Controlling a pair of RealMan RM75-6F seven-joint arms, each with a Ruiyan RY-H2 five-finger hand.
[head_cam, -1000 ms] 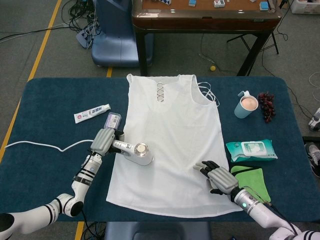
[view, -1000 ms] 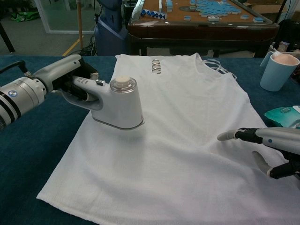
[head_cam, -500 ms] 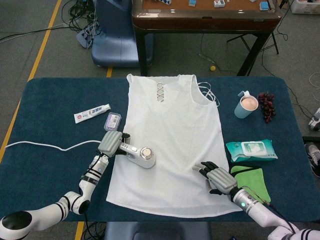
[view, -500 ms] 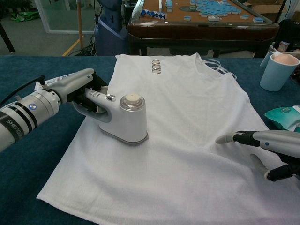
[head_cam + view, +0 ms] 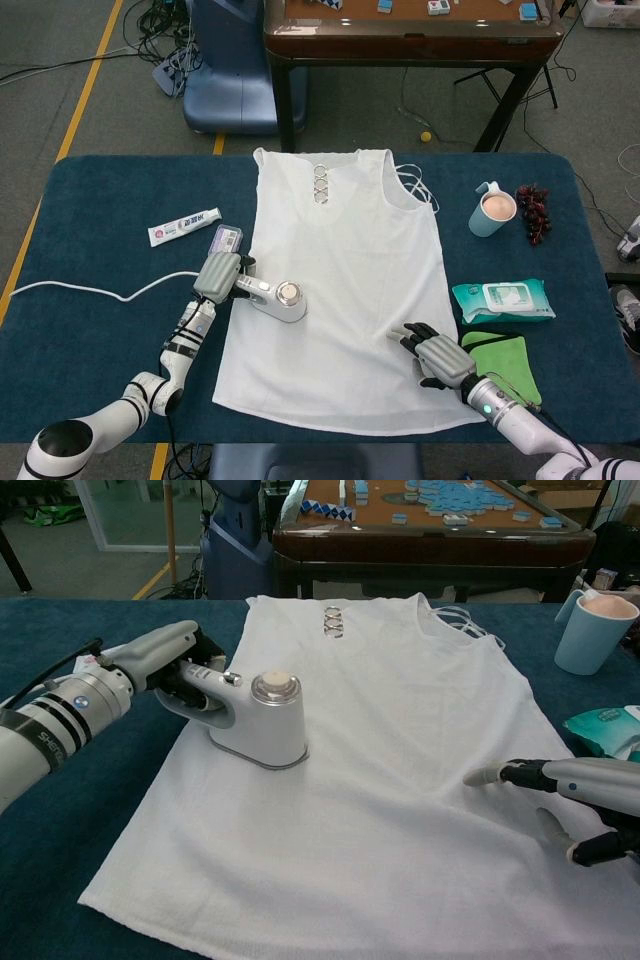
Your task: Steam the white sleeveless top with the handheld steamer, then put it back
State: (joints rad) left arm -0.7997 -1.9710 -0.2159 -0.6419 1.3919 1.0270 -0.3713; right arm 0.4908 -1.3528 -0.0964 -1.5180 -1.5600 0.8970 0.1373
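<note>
The white sleeveless top [image 5: 345, 270] [image 5: 400, 750] lies flat on the blue table, neckline at the far side. My left hand [image 5: 220, 275] [image 5: 165, 660] grips the handle of the white handheld steamer [image 5: 280, 300] [image 5: 262, 722], whose base sits on the top's left side about midway down. Its white cord [image 5: 90, 292] trails left across the table. My right hand [image 5: 437, 352] [image 5: 570, 800] rests with fingers spread on the top's lower right part, holding nothing.
A toothpaste tube [image 5: 183, 227] and a small packet [image 5: 226, 238] lie left of the top. On the right stand a blue cup [image 5: 493, 210], grapes [image 5: 533, 210], a wipes pack [image 5: 502, 299] and a green cloth [image 5: 503, 360]. A wooden table [image 5: 410, 35] stands beyond.
The steamer slid right and toward me over the top's left side, then came back a little toward the far left. The right hand stayed put.
</note>
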